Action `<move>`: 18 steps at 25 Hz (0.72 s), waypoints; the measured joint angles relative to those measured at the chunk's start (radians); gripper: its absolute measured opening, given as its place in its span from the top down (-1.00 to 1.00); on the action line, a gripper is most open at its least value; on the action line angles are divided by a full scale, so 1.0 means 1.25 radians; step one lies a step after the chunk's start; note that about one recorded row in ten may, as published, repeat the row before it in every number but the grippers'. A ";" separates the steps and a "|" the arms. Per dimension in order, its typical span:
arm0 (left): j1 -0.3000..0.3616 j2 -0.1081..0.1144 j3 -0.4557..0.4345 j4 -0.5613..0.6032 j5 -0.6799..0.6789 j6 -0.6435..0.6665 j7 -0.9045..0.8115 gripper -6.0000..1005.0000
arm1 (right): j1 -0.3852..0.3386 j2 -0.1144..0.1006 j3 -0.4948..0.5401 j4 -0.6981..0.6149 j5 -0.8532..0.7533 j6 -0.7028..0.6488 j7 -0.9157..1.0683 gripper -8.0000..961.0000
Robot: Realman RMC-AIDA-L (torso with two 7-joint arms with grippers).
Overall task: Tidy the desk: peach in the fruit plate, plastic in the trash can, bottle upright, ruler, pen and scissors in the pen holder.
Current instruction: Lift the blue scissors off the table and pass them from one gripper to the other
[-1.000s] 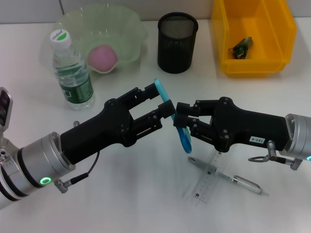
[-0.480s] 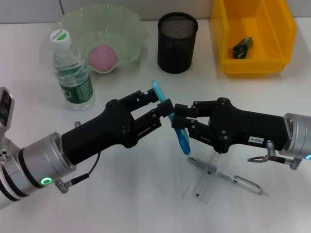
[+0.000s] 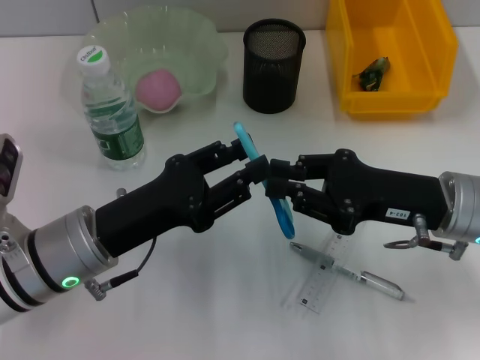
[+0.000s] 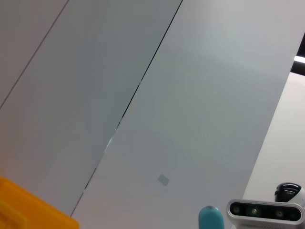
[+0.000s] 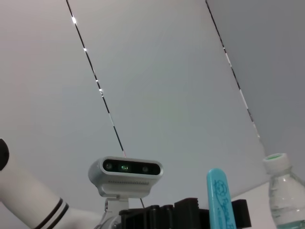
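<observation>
Two black grippers, the left (image 3: 253,166) still part open and the right (image 3: 271,183) closed, have their jaws at one blue-handled pair of scissors (image 3: 279,208) above the white desk (image 3: 195,315)

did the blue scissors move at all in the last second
Yes, slightly. In the head view the blue scissors, held by the right gripper, shifted a little toward the robot's left, judged against the pen holder.

The white desk (image 3: 210,315) carries a black mesh pen holder (image 3: 274,66) — left of it fruit plate (image 3: 195,52) and bottle (image 3: 111,112), right a yellow bin (image 3: 394,56), nearer ruler (image 3: 324,277) and pen (image 3: 349,271).
</observation>
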State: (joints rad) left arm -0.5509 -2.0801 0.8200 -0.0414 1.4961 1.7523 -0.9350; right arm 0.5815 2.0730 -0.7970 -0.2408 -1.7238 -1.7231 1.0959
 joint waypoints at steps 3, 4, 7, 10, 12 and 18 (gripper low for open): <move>-0.002 0.000 0.000 0.000 0.005 0.002 -0.003 0.04 | 0.000 -0.002 -0.004 0.000 0.000 -0.010 0.000 0.54; -0.003 0.000 0.001 0.000 0.005 0.003 -0.003 0.04 | 0.001 -0.002 -0.007 0.000 0.000 -0.012 0.000 0.54; -0.003 0.000 0.001 0.000 0.006 0.006 -0.003 0.05 | 0.003 -0.003 -0.014 0.000 0.000 -0.012 0.001 0.54; -0.003 0.000 0.001 0.000 0.007 0.013 -0.005 0.06 | 0.004 -0.004 -0.017 0.000 0.000 -0.013 0.001 0.54; -0.003 0.000 0.001 0.000 0.007 0.015 -0.006 0.06 | 0.004 -0.006 -0.017 0.000 0.000 -0.016 0.001 0.54; -0.007 0.000 0.019 0.000 0.008 0.023 -0.008 0.12 | 0.003 -0.016 -0.016 -0.003 0.000 -0.035 0.001 0.54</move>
State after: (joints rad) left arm -0.5597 -2.0801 0.8436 -0.0414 1.5065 1.7810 -0.9444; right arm 0.5848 2.0533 -0.8176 -0.2441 -1.7242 -1.7667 1.0971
